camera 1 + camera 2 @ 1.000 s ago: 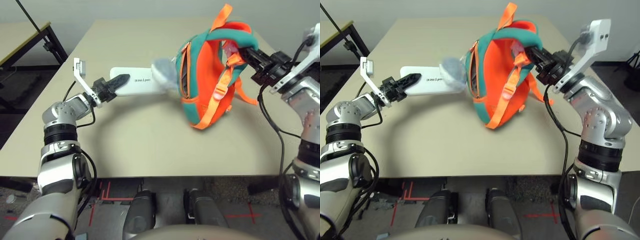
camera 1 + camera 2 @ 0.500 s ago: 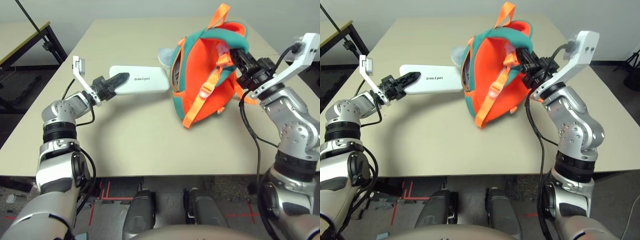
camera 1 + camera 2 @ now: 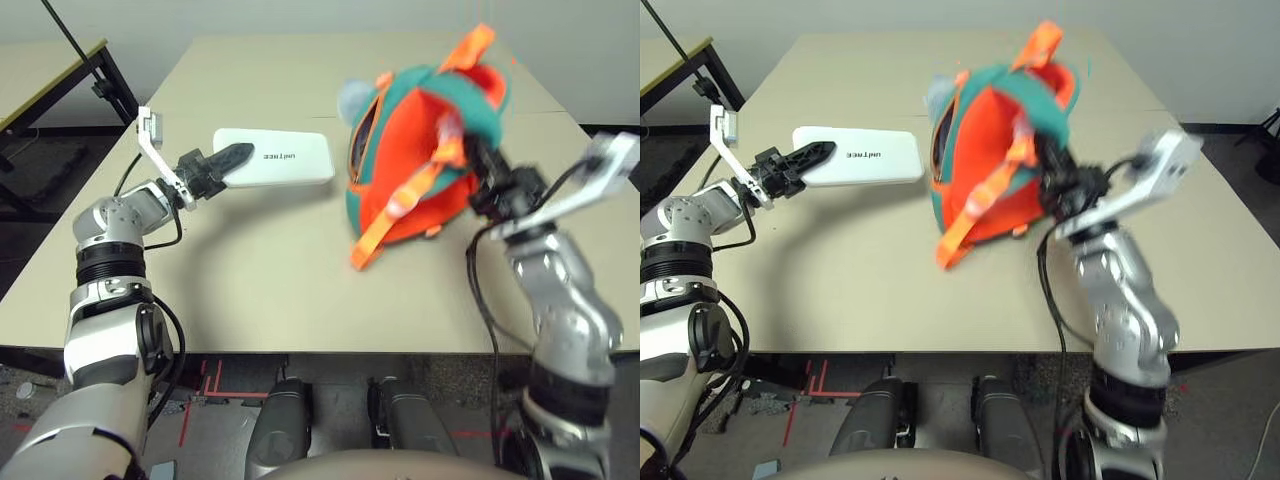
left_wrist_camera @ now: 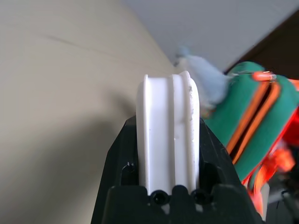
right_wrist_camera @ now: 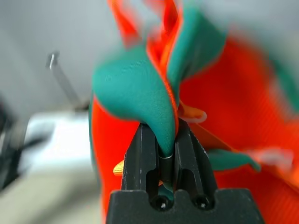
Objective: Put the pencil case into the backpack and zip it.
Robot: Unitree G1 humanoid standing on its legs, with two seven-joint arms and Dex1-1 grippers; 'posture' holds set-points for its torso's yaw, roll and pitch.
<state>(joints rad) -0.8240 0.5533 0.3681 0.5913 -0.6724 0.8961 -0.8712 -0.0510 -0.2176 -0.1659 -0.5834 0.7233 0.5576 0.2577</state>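
Backpack [image 3: 410, 150] tipped rightward; slim gap beside pencil case [image 3: 290, 160].

Above the table at left, one white case [image 3: 290, 158]. To the right of it, one backpack [image 3: 420, 160]. Beside backpack, at its far left side, one plush toy [image 3: 353, 100]. In the far left corner of the scene, one other table [image 3: 40, 78].

Pencil case [image 3: 275, 158]: left of the backpack, above the table [image 3: 270, 290]. Backpack [image 3: 420, 150]: right of the case. Plush toy [image 3: 354, 101]: at the backpack's left side, behind the case's right end.
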